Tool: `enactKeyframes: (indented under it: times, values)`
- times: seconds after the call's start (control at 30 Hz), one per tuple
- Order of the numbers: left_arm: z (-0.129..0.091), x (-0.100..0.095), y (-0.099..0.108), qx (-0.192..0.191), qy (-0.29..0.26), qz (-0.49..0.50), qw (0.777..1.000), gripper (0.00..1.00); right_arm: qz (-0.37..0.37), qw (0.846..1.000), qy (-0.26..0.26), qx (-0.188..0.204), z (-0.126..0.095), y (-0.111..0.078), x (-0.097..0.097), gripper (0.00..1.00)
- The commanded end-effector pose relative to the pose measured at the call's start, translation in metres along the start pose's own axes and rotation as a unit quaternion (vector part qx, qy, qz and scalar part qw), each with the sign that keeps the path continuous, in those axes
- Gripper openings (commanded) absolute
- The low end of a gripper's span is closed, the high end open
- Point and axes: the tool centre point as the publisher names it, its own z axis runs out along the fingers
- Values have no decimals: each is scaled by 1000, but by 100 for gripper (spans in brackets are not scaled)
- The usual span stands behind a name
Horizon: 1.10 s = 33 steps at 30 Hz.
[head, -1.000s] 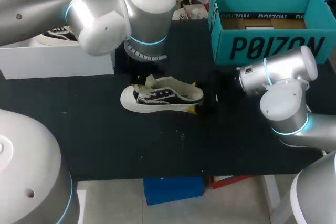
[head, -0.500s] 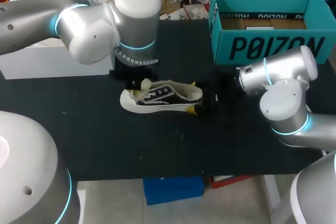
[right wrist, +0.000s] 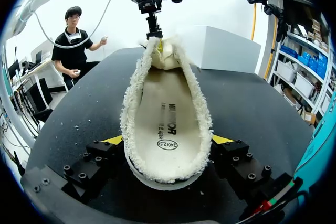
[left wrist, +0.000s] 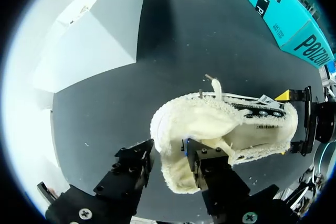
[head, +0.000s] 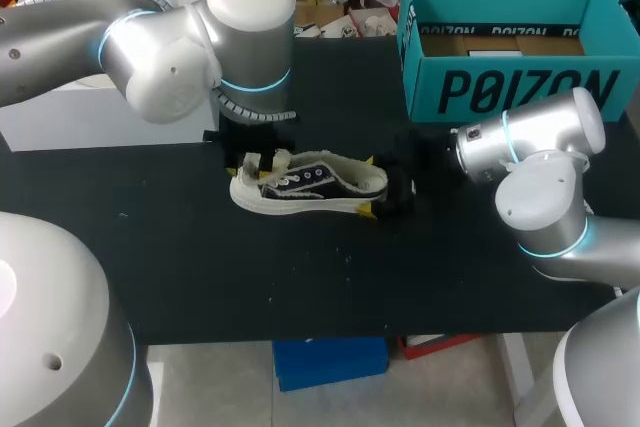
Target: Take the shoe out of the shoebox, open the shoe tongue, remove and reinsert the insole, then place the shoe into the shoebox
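Clamped at the heel (right wrist: pixel 168 179) between the right gripper's (right wrist: pixel 167 145) fingers (right wrist: pixel 113 141), flat on the table (head: pixel 200 247), seemingly to steady the shoe (head: pixel 310 187) for the left gripper (left wrist: pixel 169 150) over the tongue (right wrist: pixel 164 56), with no telling its hold.

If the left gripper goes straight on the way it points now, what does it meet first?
Most likely the shoe, at its toe end, right ahead of the left gripper; the table lies under it.
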Motion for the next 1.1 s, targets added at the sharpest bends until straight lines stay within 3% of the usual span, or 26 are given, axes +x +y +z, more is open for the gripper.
enactKeyframes:
  times: [0.03, 0.4, 0.63, 0.83, 1.07, 1.1]
  values:
    - [-13, -1, 1, 9, 7, 26, 1000, 100, 1, 1000, 0, 1, 0, -2, -2, 0]
    - [-51, 17, -10, 35, 13, 135, 990, 100, 1, 1000, 0, 1, 0, -2, -2, 0]
    - [-66, 34, -27, 20, 20, 251, 968, 100, 1, 1000, 0, 1, 0, -2, -2, 0]
    - [-77, 53, -40, -6, 56, 410, 910, 100, 1, 1000, 0, 1, 0, -2, -2, 0]
    - [-88, 82, -48, -12, 147, 569, 809, 100, 1, 1000, 0, 1, 0, -2, -2, 0]
    - [-86, 85, -48, -12, 151, 585, 797, 93, 1, 1000, 0, 1, 0, -2, -2, 0]
